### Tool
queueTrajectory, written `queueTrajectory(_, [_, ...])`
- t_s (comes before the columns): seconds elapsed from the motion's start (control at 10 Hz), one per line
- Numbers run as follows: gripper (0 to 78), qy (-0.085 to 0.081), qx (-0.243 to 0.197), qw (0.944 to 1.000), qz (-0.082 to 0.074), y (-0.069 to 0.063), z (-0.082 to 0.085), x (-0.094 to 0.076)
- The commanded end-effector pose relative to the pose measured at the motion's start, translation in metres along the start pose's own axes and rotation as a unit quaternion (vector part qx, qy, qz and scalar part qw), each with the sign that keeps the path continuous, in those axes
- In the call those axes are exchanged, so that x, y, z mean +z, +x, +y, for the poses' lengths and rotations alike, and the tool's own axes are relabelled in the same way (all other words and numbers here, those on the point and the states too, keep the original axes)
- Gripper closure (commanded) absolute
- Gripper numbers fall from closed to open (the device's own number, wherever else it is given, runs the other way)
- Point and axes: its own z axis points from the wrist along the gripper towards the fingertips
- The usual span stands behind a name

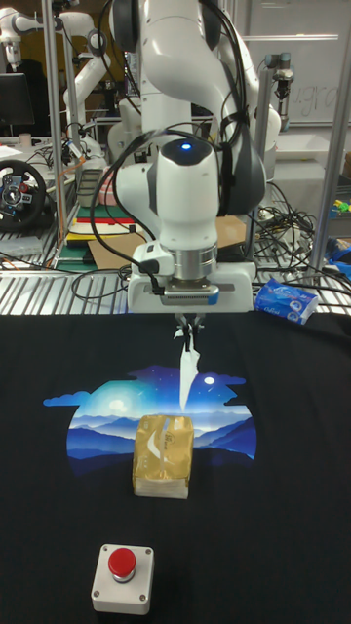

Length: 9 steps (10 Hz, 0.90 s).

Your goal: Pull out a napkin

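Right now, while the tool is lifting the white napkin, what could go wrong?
The thin white napkin hangs free from the tool, out of the yellow tissue pack; it may slip out.

arm (185,97) cut off at top; tool (187,336) fingertips blurred

Arm (185,195) upright, wrist straight down (jaws pinched nearly together)
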Motion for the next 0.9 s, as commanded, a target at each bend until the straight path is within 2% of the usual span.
queueTrajectory(0.1, [76.4,0.005,0.007,1.0,-0.003,-0.0007,0.0001,-0.0009])
queueTrajectory(0.9, [76.4,0.007,0.026,0.9994,-0.02,-0.0005,0.0005,-0.001])
